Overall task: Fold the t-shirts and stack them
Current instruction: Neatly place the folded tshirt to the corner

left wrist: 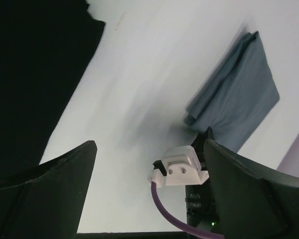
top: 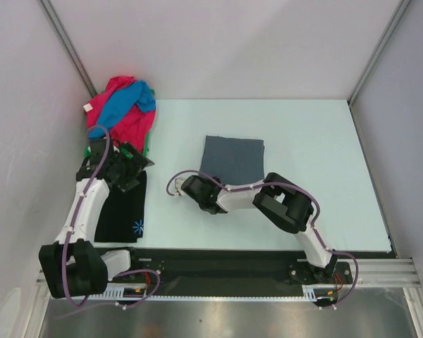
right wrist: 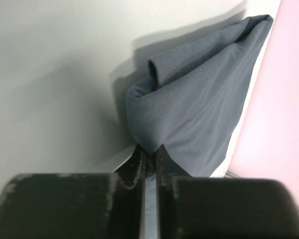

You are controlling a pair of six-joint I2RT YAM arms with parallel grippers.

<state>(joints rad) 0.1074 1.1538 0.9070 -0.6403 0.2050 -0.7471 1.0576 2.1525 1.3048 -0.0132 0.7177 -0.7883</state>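
Inside right gripper (right wrist: pixel 149 152), grey t-shirt (right wrist: pixel 199 109) corner hidden.

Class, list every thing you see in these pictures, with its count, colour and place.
grey shirt: 1, slate-grey, folded, table centre
black shirt: 1, black with small blue-white print, near left
pink shirt: 1, bright pink, heaped far left
blue shirt: 1, blue, on the pink one
green shirt: 1, green, edge showing under the heap
table: 1, pale
left pincer: 1, black, open, above black shirt
right pincer: 1, black, shut on grey shirt's corner
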